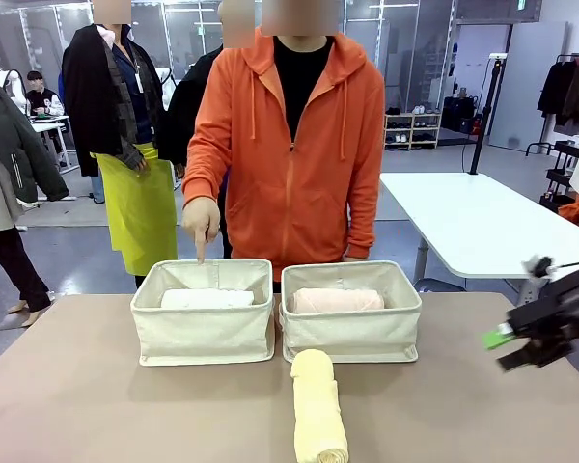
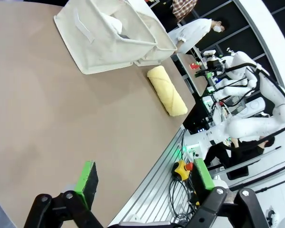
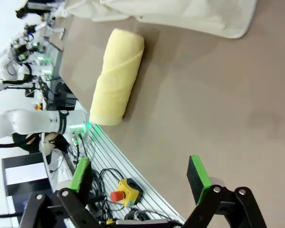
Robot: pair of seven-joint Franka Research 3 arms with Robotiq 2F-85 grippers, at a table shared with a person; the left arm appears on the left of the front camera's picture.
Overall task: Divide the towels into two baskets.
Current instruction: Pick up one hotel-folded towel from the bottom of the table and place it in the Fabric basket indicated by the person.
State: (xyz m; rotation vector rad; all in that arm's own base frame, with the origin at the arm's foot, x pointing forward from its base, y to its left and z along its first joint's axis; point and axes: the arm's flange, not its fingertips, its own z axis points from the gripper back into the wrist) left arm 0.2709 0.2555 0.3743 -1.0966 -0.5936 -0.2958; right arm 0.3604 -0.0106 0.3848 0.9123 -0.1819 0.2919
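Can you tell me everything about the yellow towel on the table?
The pale yellow towel is a soft, fluffy terry roll, shaped like a log, with its outer flap wrapped slantwise across it. It lies flat on the tan table, outside both baskets, with its far end just in front of the basket that holds the pink towel. It points from that basket toward the robot's edge of the table. Nothing grips it; only the table touches it.

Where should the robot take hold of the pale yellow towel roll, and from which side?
Probably at the middle of the pale yellow towel roll, from above, jaws across its width. It lies flat, pointing away from the robot, with bare table on both long sides.
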